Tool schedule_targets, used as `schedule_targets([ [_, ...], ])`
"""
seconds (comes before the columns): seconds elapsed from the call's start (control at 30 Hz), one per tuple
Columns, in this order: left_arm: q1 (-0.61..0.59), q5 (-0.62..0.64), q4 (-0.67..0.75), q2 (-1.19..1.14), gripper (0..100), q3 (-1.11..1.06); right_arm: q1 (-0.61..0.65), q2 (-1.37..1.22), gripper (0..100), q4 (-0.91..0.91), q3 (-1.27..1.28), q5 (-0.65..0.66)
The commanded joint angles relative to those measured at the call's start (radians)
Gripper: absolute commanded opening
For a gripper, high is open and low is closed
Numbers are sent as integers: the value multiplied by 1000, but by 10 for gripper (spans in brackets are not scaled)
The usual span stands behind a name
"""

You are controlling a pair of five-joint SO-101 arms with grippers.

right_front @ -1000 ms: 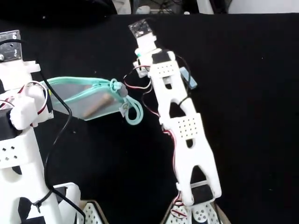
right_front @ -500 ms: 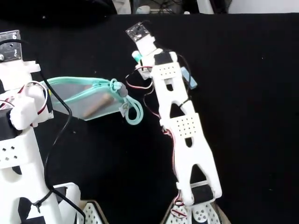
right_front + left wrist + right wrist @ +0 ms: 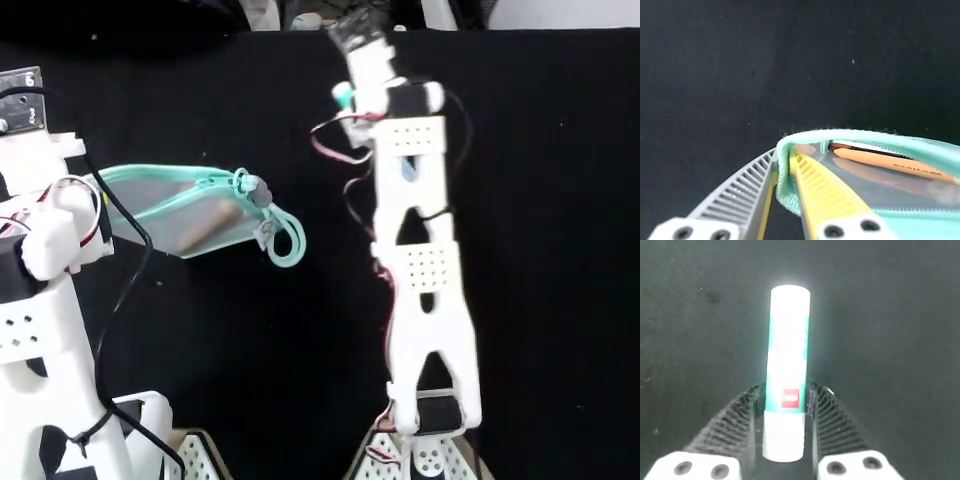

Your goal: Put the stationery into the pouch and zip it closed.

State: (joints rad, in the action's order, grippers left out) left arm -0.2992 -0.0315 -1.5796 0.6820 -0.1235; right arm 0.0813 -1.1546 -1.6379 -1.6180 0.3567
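Here we count two arms, one pouch [image 3: 180,215], one glue stick [image 3: 788,340]
Left gripper [image 3: 783,155] jaws clamp the pouch's rim, one orange pencil [image 3: 890,161] inside; right gripper [image 3: 785,389] jaws clamp the glue stick, well apart from the pouch

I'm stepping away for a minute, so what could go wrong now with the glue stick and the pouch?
The right hand grips the glue stick near one end, most of it jutting past the grip, so it might pivot or slip. The left hand pinches only the rim of the pouch; a nudge from the stick could pull it free. The pen already inside may block the way in.
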Motion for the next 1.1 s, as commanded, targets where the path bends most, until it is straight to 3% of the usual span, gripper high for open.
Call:
schedule_targets([
  [0.0, -13, -23, 43, 2, 30, -30, -25, 193, 12, -97, -53, -18],
  [0.2, -8, -21, 40, 2, 30, -35, -74, 415, 12, -133, -39, -80],
  [0.3, -7, -20, 38, 2, 30, -36, -107, 544, 12, -137, 102, -81],
  [0.63, 2, -18, 41, 3, 30, -61, -89, 1382, 12, -78, 1063, -51],
  [0.83, 131, 5, 44, 11, 30, -134, -95, 1816, 12, 158, 1742, -32],
  [1.07, 139, 11, 143, 11, 30, -266, -163, 2137, 13, 477, 2466, -6],
])
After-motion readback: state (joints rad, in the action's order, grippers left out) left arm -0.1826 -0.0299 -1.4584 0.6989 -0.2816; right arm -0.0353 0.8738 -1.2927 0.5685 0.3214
